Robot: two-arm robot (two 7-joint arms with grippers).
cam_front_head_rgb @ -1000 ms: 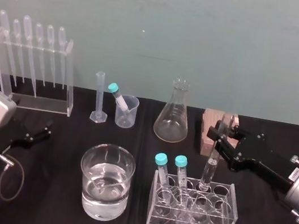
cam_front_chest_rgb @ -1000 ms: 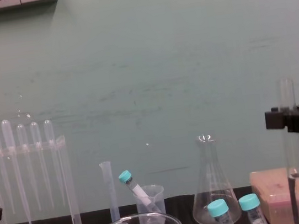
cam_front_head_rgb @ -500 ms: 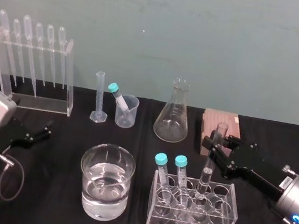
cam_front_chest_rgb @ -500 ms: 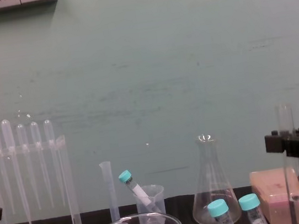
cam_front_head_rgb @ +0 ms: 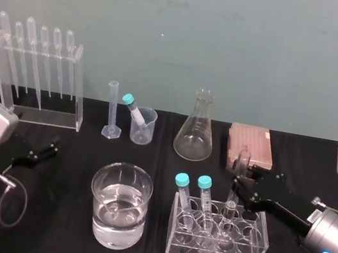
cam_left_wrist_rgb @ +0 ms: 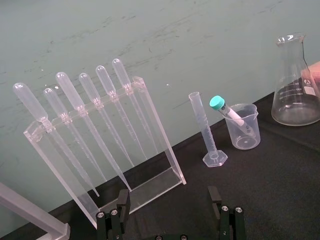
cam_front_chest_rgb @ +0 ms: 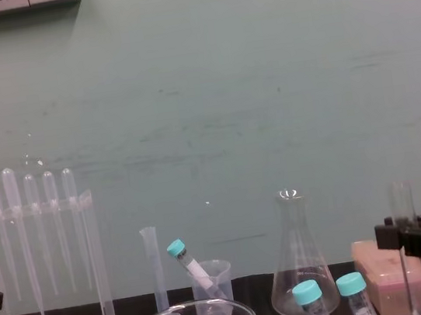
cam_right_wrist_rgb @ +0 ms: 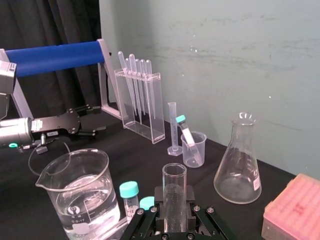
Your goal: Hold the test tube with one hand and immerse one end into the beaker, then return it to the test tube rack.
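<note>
- Down it comes: over the last second the right gripper (cam_front_head_rgb: 241, 185) has lowered the long, slim, clear glass test tube (cam_front_head_rgb: 240, 168), whose lower end now stands in a hole of the clear acrylic test tube rack (cam_front_head_rgb: 247, 242).
- Its black fingers (cam_right_wrist_rgb: 150, 216) are clamped on the tube's upper part, and the open mouth of the tube (cam_right_wrist_rgb: 174, 192) pokes up above them.
- From the chest view, the tube (cam_front_chest_rgb: 403, 213) stands upright with the gripper (cam_front_chest_rgb: 400, 236) across it.
- That rack sits near the front edge of the black-covered table (cam_front_head_rgb: 53, 237), right of the middle.
- Two teal-capped clear tubes (cam_front_head_rgb: 191, 192) lean in the holes just beside the held tube, on the robot's left of it.
- Just left of the rack, but apart from it, stands the wide, round, clear glass beaker (cam_front_head_rgb: 119, 206), part full of clear liquid.
- Behind the rack, toward the back edge, are a clear glass conical flask (cam_front_head_rgb: 196, 128) and a pinkish ridged box (cam_front_head_rgb: 250, 143). The tube's mouth overlaps the box's front edge.
- Toward the back left corner stand a clear stand of plastic pipettes (cam_front_head_rgb: 37, 78), a slim graduated cylinder (cam_front_head_rgb: 112, 110) and a small clear plastic beaker (cam_front_head_rgb: 143, 127) holding one leaning teal-capped tube.
- Over by the left edge the left gripper (cam_front_head_rgb: 41, 151) is parked, fingers (cam_left_wrist_rgb: 121, 212) spread wide and holding nothing.
</note>
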